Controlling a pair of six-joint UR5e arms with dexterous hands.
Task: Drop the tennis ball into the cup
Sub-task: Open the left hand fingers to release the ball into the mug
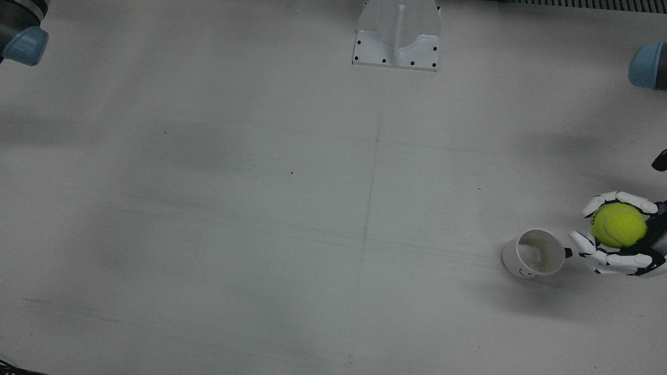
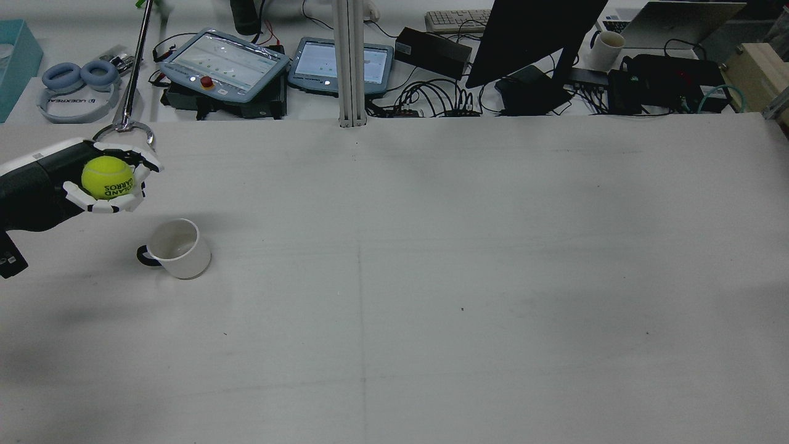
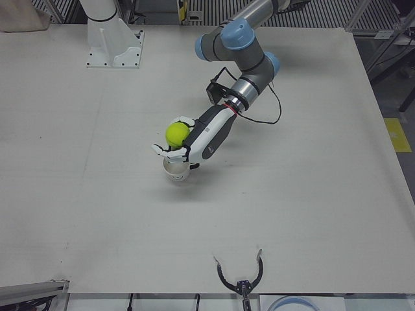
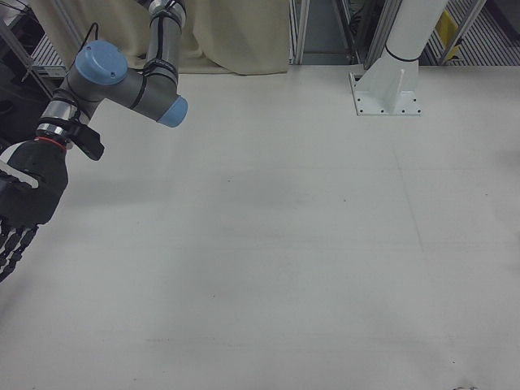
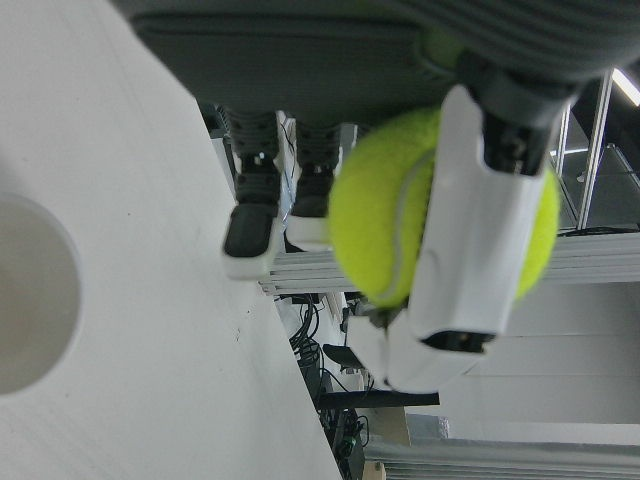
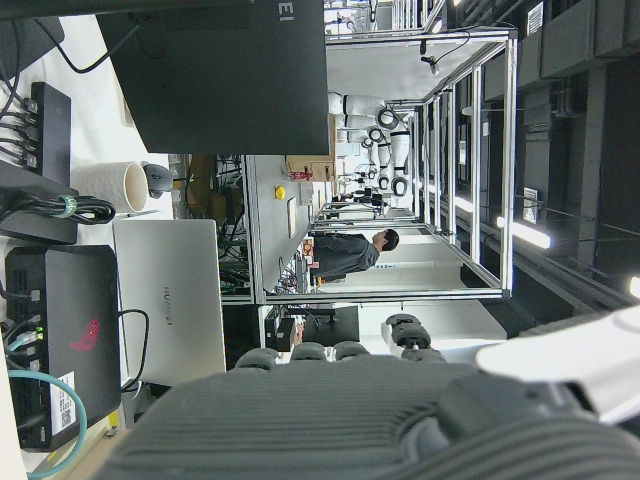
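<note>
A white cup (image 2: 177, 248) stands upright and empty on the table (image 2: 431, 277). Just beside it, raised above the tabletop, the left hand (image 2: 105, 179) curls its fingers around a yellow tennis ball (image 2: 107, 177). The right hand (image 4: 20, 207) hangs apart, fingers extended, holding nothing.

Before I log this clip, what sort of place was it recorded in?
Most likely a robotics lab or teleoperation test station: two teach pendants and cabling crowd the bench behind the white table, and an arm's left hand holds a tennis ball near a cup.
</note>
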